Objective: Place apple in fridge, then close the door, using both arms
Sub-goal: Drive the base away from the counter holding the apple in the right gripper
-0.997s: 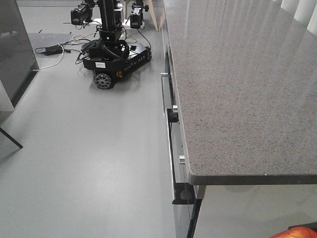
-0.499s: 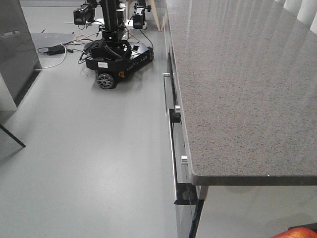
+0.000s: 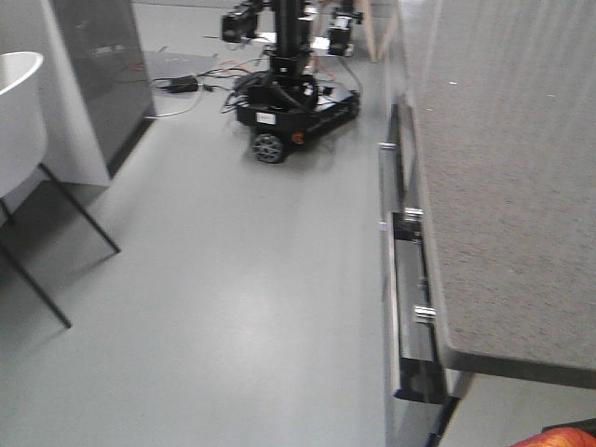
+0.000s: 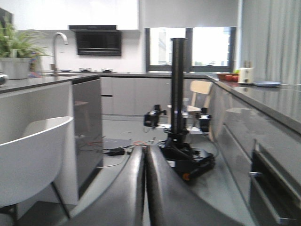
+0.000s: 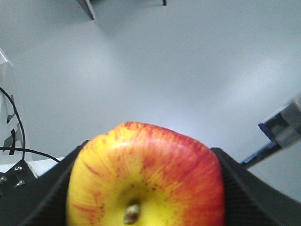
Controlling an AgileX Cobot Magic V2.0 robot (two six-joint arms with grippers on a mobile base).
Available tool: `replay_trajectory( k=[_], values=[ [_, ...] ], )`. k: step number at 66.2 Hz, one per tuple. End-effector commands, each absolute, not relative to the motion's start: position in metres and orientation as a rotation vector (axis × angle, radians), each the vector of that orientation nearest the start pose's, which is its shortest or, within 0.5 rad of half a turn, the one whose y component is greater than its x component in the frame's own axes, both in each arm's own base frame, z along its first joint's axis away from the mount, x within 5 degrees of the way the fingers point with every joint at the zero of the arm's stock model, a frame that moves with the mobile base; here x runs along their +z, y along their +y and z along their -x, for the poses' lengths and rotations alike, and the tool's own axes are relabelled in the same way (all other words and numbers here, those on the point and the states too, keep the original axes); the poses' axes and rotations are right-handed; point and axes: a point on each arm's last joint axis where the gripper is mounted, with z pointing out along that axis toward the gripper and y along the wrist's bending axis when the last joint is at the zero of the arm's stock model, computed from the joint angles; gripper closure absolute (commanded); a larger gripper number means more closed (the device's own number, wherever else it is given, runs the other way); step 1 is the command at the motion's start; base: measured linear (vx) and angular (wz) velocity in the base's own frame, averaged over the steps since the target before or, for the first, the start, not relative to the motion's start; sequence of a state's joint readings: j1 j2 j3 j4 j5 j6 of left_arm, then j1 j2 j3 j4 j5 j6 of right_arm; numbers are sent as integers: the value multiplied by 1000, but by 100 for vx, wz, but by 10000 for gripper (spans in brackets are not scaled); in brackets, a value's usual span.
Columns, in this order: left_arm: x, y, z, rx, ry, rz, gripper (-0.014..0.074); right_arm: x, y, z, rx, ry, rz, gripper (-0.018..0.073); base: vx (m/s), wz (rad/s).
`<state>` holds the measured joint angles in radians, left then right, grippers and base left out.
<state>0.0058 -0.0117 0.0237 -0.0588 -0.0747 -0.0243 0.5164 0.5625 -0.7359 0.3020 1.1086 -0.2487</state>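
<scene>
The apple (image 5: 146,174), red with yellow patches and its stem end facing the camera, fills the lower middle of the right wrist view. My right gripper (image 5: 148,155) is shut on it, a black finger (image 5: 42,193) pressing each side. A red sliver of the apple (image 3: 563,438) also shows at the bottom right of the front view. My left gripper (image 4: 144,149) is shut with nothing between its black fingers (image 4: 127,188), which touch along their length, and it points out over the kitchen floor. The fridge and its door are out of view.
A black wheeled robot (image 3: 296,98) with cables stands on the grey floor ahead. A grey speckled counter (image 3: 503,186) with drawer handles (image 3: 410,270) runs along the right. On the left are a white chair (image 3: 19,112) and a dark grey side panel (image 3: 102,74).
The front view has swung left: the counter has shifted to the right edge, and the white chair and more of the dark panel have come into view. The apple stays in the right gripper.
</scene>
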Motion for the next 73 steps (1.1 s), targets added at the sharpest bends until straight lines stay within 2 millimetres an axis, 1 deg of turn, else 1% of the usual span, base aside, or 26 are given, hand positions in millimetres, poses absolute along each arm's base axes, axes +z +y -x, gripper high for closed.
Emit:
replay_trajectory(
  k=[1, 32, 73],
  values=[
    [210, 1, -55, -72, 1361, 71, 602, 338, 61, -58, 531, 2188, 839, 409, 1, 48],
    [210, 1, -55, -72, 1361, 71, 602, 338, 61, -58, 531, 2188, 839, 409, 1, 44],
    [210, 1, -55, -72, 1361, 71, 602, 338, 61, -58, 531, 2188, 839, 409, 1, 31]
  ],
)
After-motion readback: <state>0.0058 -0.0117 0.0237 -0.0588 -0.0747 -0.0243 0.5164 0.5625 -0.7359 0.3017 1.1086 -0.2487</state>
